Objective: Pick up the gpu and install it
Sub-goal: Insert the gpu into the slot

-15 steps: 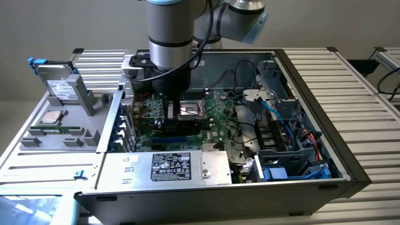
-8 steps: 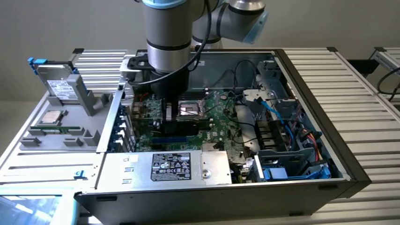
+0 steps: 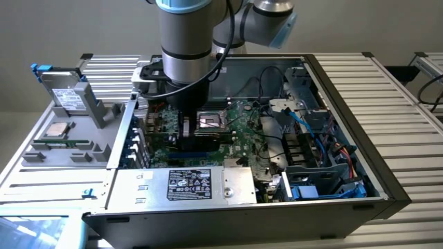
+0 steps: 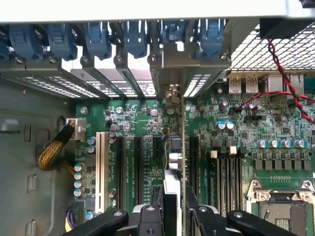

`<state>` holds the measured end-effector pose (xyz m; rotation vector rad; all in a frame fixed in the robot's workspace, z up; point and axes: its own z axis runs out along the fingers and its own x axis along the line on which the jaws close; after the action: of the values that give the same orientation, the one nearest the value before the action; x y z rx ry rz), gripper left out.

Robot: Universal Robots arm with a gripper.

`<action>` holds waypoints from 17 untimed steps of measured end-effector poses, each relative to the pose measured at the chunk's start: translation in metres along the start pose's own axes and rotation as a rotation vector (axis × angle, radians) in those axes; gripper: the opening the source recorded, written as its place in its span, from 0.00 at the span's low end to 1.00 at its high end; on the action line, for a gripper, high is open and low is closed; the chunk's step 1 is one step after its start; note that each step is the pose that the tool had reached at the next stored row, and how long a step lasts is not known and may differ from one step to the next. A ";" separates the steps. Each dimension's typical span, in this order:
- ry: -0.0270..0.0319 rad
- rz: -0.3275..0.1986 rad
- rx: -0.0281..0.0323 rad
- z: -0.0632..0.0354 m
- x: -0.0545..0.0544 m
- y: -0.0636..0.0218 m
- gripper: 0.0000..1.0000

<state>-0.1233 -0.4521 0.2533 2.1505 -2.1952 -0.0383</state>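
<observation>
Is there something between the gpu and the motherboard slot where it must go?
Nothing visible stands between them. The gripper holds the gpu edge-on, directly over the expansion slots of the motherboard.

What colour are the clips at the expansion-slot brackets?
Blue; the clips show best in the wrist view.

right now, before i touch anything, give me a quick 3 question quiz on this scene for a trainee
1. True or false: the fingers grip the gpu, which stands on edge over the motherboard.
2. Where is the grey drive with the white label? A) in the tray on the exterior view's left B) on the motherboard C) in the fingers
3. Fill in: the row of slot clips in the wrist view is ____.
Key: 1 true; 2 A; 3 blue.
</observation>
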 end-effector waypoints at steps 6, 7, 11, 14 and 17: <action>0.0001 0.000 -0.0053 0.0004 0.000 -0.0001 0.28; 0.0001 0.000 -0.0052 0.0004 0.000 -0.0001 0.28; -0.0002 0.000 -0.0051 0.0009 0.000 -0.0001 0.28; -0.0002 0.000 -0.0050 0.0021 0.000 -0.0002 0.28; 0.0001 0.001 -0.0053 0.0026 0.000 0.0000 0.28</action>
<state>-0.1234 -0.4521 0.2507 2.1466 -2.1936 -0.0439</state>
